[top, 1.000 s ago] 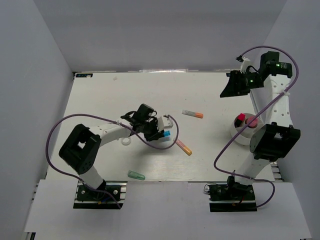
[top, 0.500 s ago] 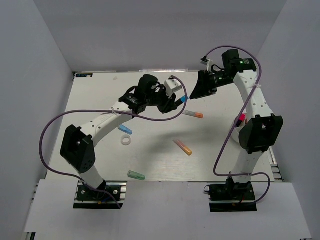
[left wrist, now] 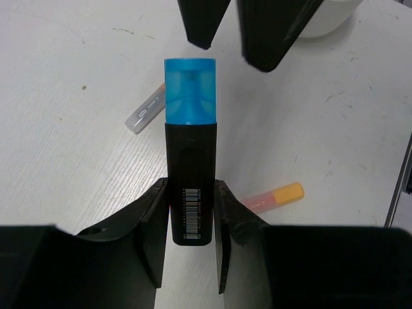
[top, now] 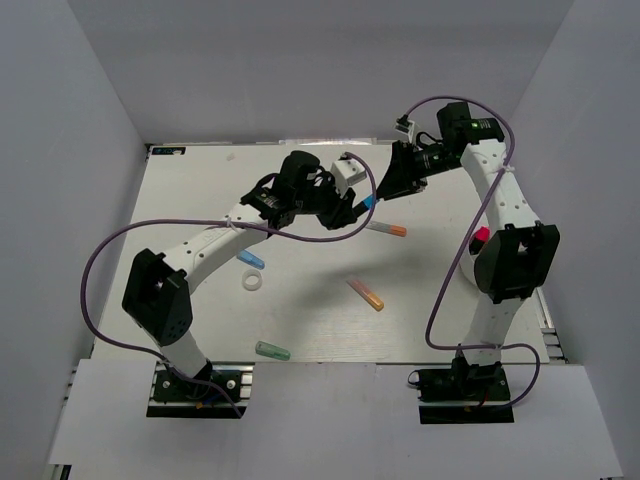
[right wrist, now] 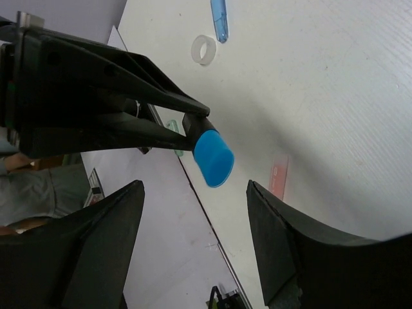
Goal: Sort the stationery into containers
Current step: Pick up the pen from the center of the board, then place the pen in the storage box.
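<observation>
My left pincer [left wrist: 191, 199] clenched on blue-capped marker [left wrist: 190, 148]; right pincer [right wrist: 194, 193] released just beyond it. Unsorted around it: ring [top: 252, 283], four markers [top: 365, 293].

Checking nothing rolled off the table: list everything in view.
black marker: one, black with blue cap, in left hand
grey marker: one, grey and orange, far centre
pink marker: one, pink and orange, centre
blue marker: one, blue, left of centre
ring: one, white, beside blue marker
green marker: one, green, near edge
red marker: one, red, by right arm
cup: one, white, right side
left hand: one, black, gripping black marker
right hand: one, black, open
</observation>
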Tool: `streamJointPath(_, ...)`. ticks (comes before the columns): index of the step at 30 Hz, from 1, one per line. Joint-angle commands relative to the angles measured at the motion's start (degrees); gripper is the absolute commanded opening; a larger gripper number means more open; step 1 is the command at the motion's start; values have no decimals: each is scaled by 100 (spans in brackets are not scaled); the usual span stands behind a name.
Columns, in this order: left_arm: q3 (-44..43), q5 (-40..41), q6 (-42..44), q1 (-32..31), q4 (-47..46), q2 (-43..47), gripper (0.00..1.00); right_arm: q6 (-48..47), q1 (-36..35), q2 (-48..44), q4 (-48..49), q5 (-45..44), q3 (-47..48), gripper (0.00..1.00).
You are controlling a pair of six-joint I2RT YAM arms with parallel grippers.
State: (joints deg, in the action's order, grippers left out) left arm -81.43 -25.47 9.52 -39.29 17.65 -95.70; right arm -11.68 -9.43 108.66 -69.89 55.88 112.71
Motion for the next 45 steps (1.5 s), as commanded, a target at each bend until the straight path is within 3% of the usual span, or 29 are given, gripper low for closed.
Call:
streamJointPath(1, -259, -63, -143, -61, -7, 87, 9, 87, -15, 102, 72, 213, -82, 70)
streamJointPath(11, -330, -142, -187, -114, -34, 43, 9, 122, -50, 226, 107, 433, -64, 52)
streamJointPath(18, -418, -133, -170, -167, -42, -19, 9, 140, -76, 270, 107, 538, -100, 45)
streamJointPath(23, -427, -72, -152, -220, -25, -28, 11, 140, -77, 252, 125, 529, -108, 26)
streamJointPath(25, -435, -10, -161, -220, -16, -28, 23, 140, -85, 234, 142, 468, -135, 18)
streamJointPath(26, -435, 42, -178, -220, -7, -28, 46, 149, -50, 208, 151, 442, -135, 14)
streamJointPath(27, -435, 182, -265, -220, 10, -19, 54, 166, -41, 191, 168, 415, -143, 7)
streamJointPath(28, -435, 270, -327, -220, 63, -10, 70, 158, -33, 164, 168, 328, -152, 4)
streamJointPath(29, -444, 367, -458, -220, 133, 7, 98, 175, 2, 94, 186, 284, -170, 0)
streamJointPath(36, -321, 763, -837, 53, 379, 288, 98, -9, 635, -363, 125, -585, -452, 0)
streamJointPath(41, -269, 798, -794, 509, 625, 324, 98, -764, 1399, -276, -244, -2570, 348, 0)
streamJointPath(45, -40, 781, -741, 659, 713, 342, 98, -1204, 1663, -529, -526, -3407, 60, 0)
